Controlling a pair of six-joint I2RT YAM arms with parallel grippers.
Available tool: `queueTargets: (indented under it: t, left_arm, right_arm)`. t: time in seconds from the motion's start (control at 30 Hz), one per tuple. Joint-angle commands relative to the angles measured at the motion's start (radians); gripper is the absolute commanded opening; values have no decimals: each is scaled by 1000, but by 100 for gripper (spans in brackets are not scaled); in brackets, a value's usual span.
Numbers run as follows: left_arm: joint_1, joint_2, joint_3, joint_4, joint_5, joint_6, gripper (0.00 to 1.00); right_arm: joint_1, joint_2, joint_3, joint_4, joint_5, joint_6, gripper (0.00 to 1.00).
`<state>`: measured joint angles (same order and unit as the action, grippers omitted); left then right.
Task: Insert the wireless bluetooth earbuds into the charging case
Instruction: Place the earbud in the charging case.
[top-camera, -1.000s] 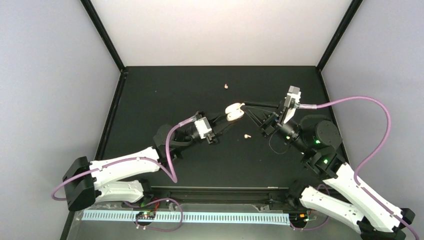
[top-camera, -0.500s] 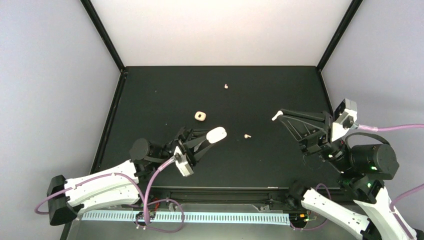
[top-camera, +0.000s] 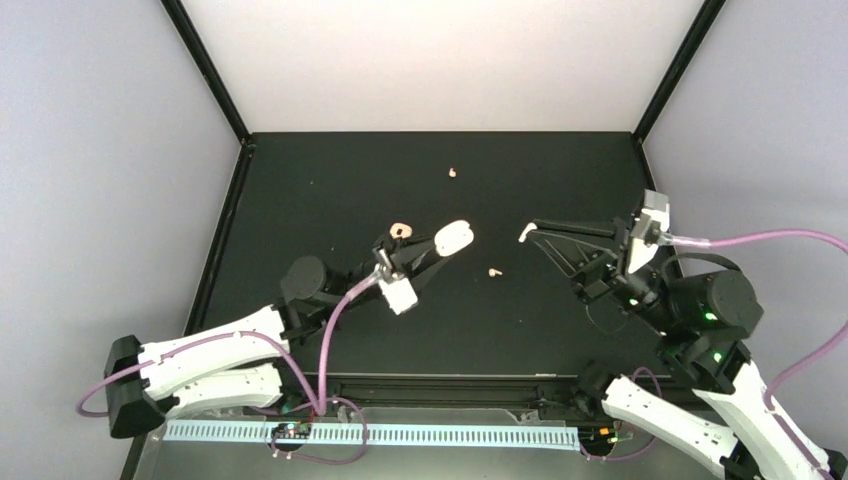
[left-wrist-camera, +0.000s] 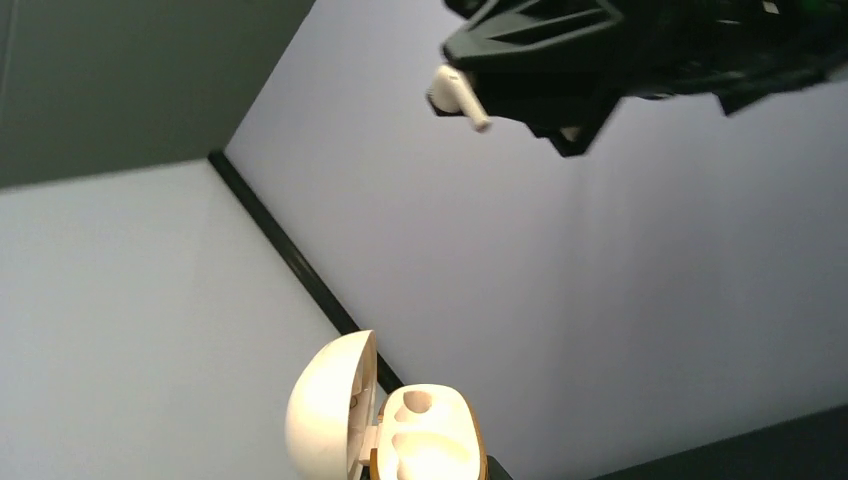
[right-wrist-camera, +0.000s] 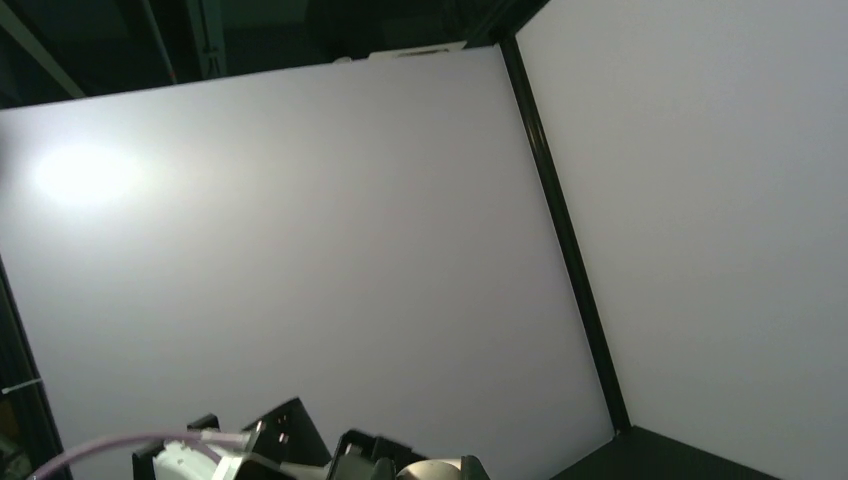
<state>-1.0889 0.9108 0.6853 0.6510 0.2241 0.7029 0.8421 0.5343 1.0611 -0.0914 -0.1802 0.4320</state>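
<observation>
Centre of scene: first earbud (top-camera: 523, 236), cream-white, pinched by its head at the very tip of the right gripper (top-camera: 534, 229), jaws closed upon it, raised above the table to the right of the middle. In the left wrist view, first earbud (left-wrist-camera: 457, 95) seen from below against the pale wall, short stem jutting down and to the right out of the dark right gripper (left-wrist-camera: 485, 60).

Opposite, a short gap away: charging case (top-camera: 455, 238), clamped at the fingertips of the left gripper (top-camera: 440, 246), likewise held off the table. Lid (left-wrist-camera: 328, 412) swung open to the left. Base (left-wrist-camera: 430, 445) turned toward the left wrist camera, two moulded recesses visible in it, too brightly lit to tell what they contain.

On the black table (top-camera: 300, 180): second earbud (top-camera: 493, 271), lying loose below the gap between case and first earbud. Third earbud (top-camera: 452, 172) well apart, toward the far edge. Small cream item (top-camera: 400, 229) just beyond the left gripper's fingers, partly covered by them, kind not discernible.

Surroundings: pale grey walls (top-camera: 100, 150) on three sides, joined by black corner posts (right-wrist-camera: 560, 240). Purple cables (top-camera: 335, 330) looping along both arms. Right wrist view given over to the walls, its own fingertips just showing at the bottom edge.
</observation>
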Motion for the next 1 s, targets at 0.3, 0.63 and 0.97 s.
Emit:
queueTargets:
  t: [0.3, 0.63, 0.97]
  left_arm:
    - [-4, 256, 164, 160, -67, -509, 2]
    - [1, 325, 181, 248, -97, -710, 2]
    - [1, 335, 164, 286, -94, -727, 2]
  right_arm:
    - [1, 134, -76, 167, -67, 7, 1]
    - [1, 144, -154, 228, 0, 3, 1]
    - [1, 136, -190, 240, 46, -16, 1]
